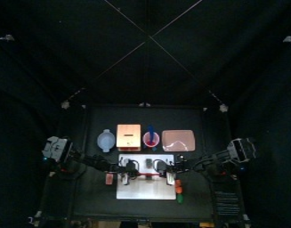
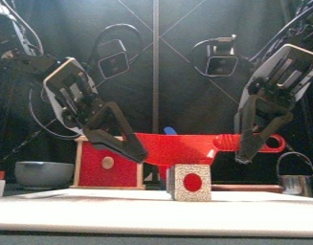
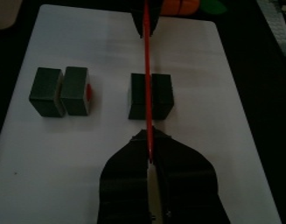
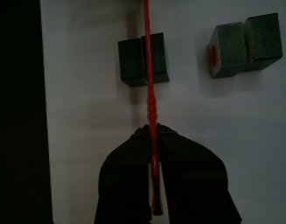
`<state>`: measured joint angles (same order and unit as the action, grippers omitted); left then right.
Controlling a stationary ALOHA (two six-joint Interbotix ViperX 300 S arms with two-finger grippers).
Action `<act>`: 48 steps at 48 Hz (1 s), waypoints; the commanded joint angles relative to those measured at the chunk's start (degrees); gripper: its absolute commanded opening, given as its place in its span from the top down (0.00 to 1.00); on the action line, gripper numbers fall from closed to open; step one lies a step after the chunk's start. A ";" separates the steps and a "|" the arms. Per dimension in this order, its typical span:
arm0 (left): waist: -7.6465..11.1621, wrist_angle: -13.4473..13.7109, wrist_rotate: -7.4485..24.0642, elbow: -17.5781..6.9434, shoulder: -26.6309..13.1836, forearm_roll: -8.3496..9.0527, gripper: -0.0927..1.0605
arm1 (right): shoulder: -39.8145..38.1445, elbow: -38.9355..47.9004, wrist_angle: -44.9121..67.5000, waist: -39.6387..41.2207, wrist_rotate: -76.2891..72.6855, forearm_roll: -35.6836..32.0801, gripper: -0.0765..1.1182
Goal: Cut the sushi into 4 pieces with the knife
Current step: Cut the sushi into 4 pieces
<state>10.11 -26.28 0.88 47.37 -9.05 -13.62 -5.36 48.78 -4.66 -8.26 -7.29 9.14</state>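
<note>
Nearest the front camera stands a dark green sushi block (image 2: 189, 182), its red-centred end face turned forward, on the white cutting board (image 2: 69, 212) near the middle of the table. Level above it, running left to right, hangs the red knife (image 2: 185, 149), so close to the block's top that I cannot tell whether it touches. On one end of the blade the left gripper (image 2: 126, 148) is clenched, and on the handle end the right gripper (image 2: 247, 148) is clenched too; each wrist view shows the blade as a thin red line coming out from between closed jaws and crossing the block's middle. Behind this block, across a gap of bare board, lies a pair of blocks (image 3: 61, 92) side by side; whether those two are fully parted I cannot tell. The front block looks wider than either of them, so I judge it to be two pieces joined and this the last cut. The toy seems light and stiff, likelier to skid or tip on the smooth board than to squash, and should part only at its seam, so the blade ought to meet that seam squarely and press straight down, both ends together. The knife looks thin and probably bends, which favours a hold at both ends
</note>
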 commanded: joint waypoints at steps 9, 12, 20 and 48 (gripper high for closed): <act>0.35 -0.35 -0.09 -1.76 -0.79 -0.44 0.66 | 1.41 -1.76 0.70 -0.35 -0.09 0.88 0.87; 0.44 -0.35 -0.09 -1.76 -1.14 -0.70 0.66 | 1.49 -1.67 0.79 -0.35 -0.09 1.14 0.87; 0.44 0.35 -0.18 -1.76 -3.43 -1.67 0.66 | 3.25 -1.58 0.88 -0.53 -0.09 1.93 0.87; 3.52 2.02 -0.18 -2.81 -9.14 -5.80 0.66 | 8.70 -3.60 1.49 -3.52 -0.09 4.57 0.87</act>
<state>13.36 -25.14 0.79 45.35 -17.67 -18.72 2.72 46.93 -4.04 -11.25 -7.29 13.45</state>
